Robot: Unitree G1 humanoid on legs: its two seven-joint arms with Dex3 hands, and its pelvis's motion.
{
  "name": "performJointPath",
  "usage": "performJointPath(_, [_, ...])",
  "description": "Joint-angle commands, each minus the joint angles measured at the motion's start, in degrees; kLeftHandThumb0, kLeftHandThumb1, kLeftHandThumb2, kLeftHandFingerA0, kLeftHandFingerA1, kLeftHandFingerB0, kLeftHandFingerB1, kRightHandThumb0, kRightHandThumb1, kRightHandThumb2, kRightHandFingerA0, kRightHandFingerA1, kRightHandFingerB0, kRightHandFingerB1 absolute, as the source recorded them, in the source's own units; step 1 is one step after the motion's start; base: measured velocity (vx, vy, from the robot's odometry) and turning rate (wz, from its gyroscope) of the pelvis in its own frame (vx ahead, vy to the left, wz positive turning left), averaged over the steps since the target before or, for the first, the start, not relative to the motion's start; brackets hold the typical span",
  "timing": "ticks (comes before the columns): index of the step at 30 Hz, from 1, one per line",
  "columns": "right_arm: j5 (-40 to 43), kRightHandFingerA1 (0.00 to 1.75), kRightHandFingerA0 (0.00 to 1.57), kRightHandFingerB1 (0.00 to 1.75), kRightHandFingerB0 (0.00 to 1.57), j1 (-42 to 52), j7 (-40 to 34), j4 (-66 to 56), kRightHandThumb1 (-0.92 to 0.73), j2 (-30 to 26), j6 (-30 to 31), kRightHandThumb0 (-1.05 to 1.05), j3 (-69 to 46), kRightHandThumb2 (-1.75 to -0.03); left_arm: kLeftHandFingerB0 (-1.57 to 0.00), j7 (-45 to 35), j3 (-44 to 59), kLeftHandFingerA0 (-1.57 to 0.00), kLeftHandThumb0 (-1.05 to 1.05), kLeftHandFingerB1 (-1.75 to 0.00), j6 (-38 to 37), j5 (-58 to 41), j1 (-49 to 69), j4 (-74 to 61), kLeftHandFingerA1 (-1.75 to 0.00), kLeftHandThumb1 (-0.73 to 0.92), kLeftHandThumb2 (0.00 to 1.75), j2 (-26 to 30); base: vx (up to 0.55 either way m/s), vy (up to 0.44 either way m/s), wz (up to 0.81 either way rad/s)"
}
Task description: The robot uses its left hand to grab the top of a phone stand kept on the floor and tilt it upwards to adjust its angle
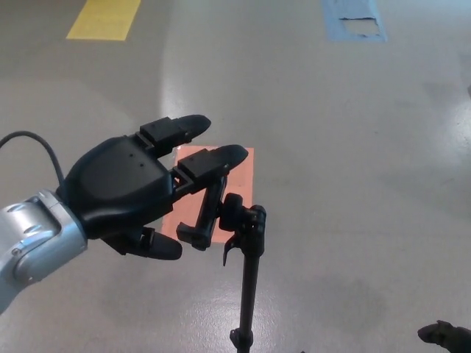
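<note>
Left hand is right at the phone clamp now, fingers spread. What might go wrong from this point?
1. The left hand is open, with one finger over the clamp top and the thumb low beside it; closing may catch only an edge and slip.
2. The stand is a thin pole; a sideways push may tip it instead of tilting the clamp.

Left hand [121, 187]: matt black plastic shell, fingers [213, 159] faintly glossy; wrist cuff brushed silver metal. Phone stand [224, 220]: matt black plastic clamp, smooth dark pole. Floor [353, 147]: smooth grey coating, soft sheen, scuffed. Orange floor patch [235, 173]: flat, matt.
</note>
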Motion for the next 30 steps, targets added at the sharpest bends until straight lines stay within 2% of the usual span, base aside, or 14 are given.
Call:
performJointPath(1, [0.3,0.49,0.01,0.46,0.0,-0.1,1.0,0.3,-0.5,-0.9,1.3,-0.32,-0.4,-1.01,0.0,0.5,0.9,0.0,-0.8,-0.11,-0.5,1.3,-0.4,1.8,-0.12,0.51,0.91,1.3,0.0,0.0,0.0])
performJointPath(23, [0.3,0.49,0.02,0.47,0.0,-1.0,2.3,0.4,-0.5,-1.0,2.2,-0.32,-0.6,-1.01,0.0,1.8,1.8,0.0,-0.75,-0.16,-1.3,2.5,0.0,1.9,-0.16,0.46,0.88,3.0,0.0,0.0,0.0])
performJointPath(30, [0.8,0.5,0.03,0.47,0.0,-1.5,3.3,0.6,-0.49,-0.9,2.8,-0.32,-1.3,-1.0,0.0,1.3,1.1,0.0,-0.76,-0.13,-1.2,3.2,0.1,1.7,-0.11,0.48,0.87,2.9,0.0,0.0,0.0])
